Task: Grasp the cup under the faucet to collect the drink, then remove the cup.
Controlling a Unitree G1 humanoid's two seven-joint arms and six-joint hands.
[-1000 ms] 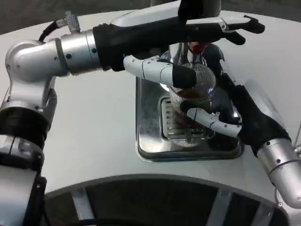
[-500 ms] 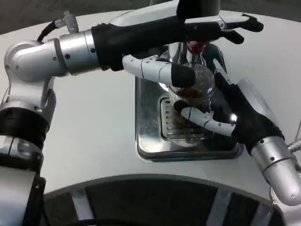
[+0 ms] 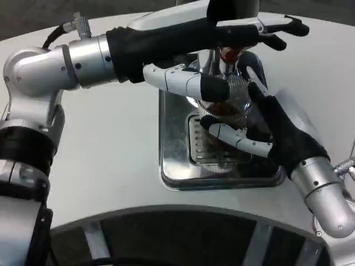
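Cup (image 3: 223, 113) sits gripped within right hand (image 3: 272, 133), on drip tray (image 3: 172, 160).

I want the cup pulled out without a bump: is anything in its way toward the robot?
Nothing visible blocks it on the near side. The cup, held by the right hand, stands on the tray; only the tray's low rim lies ahead. The left hand hangs above it at the faucet.

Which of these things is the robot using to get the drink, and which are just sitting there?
Using:
cup, with brown drink in it
right hand, fingers around the cup
left hand, up at the faucet
faucet, above the cup
metal drip tray, under the cup

Just there:
white table
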